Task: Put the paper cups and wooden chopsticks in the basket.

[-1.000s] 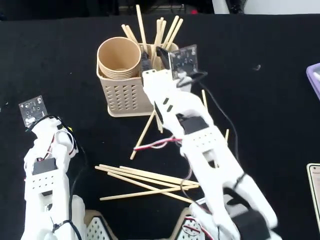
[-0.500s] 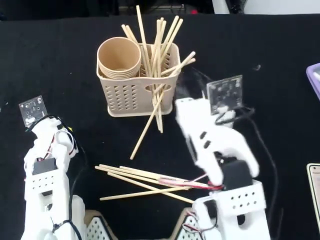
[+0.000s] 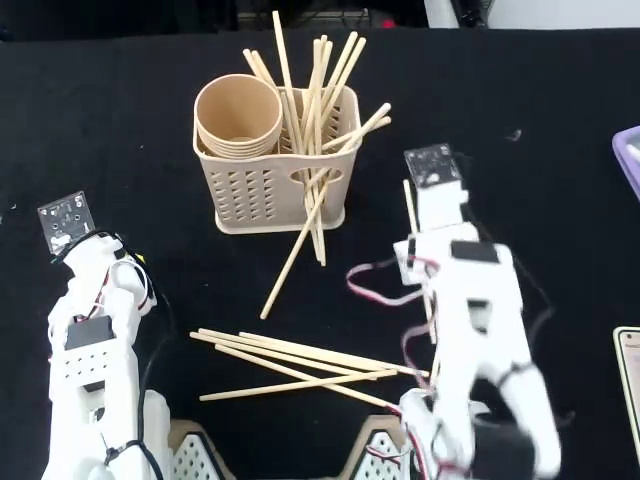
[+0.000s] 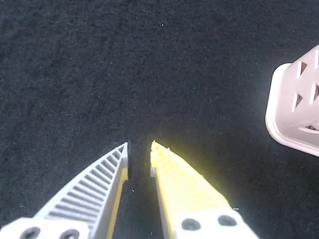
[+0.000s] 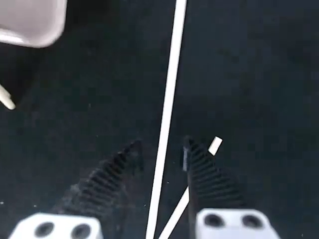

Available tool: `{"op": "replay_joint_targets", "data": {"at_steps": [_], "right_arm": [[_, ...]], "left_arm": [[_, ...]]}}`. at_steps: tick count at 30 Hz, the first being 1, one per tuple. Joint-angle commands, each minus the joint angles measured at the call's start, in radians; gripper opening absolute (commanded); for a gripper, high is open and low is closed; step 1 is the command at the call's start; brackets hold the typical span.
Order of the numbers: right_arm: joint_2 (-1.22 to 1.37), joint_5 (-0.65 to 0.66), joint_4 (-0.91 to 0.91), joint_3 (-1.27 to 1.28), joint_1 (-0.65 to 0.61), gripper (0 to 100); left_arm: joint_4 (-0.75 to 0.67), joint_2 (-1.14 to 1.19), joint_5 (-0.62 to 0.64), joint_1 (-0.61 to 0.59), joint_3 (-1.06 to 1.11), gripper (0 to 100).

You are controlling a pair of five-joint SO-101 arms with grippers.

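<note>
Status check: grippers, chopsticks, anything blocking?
Right gripper open, straddling a chopstick. Left gripper open, empty. Cups in basket; loose chopsticks outside it. Nothing blocking seen.

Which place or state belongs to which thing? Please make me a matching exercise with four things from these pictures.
1. paper cups
2. bundle of chopsticks
3. right gripper
4. left gripper

A. open over a single chopstick
B. stacked inside the basket
C. over bare table, near the basket's corner
D. flat on the table, apart from the basket

Pairs: 1-B, 2-D, 3-A, 4-C.
</note>
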Motion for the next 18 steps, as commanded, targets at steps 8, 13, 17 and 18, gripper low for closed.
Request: {"op": "replay_joint_targets", "data": {"at_steps": [8,13,17,18], "right_arm": [[0.49,0.017,0.005,-0.397,-0.044,16.6],[0.636,0.021,0.041,-0.515,-0.009,16.6],[0.667,0.035,0.114,-0.57,-0.012,9.6],[0.667,0.063,0.112,-0.572,-0.011,4.9]], "left_arm": [[-0.014,-0.023,-0.002,-0.007,-0.01,8],[-0.014,-0.023,-0.002,-0.007,-0.01,8],[-0.014,-0.023,-0.002,-0.005,-0.01,8],[-0.014,-0.023,-0.002,-0.005,-0.01,8]]}}
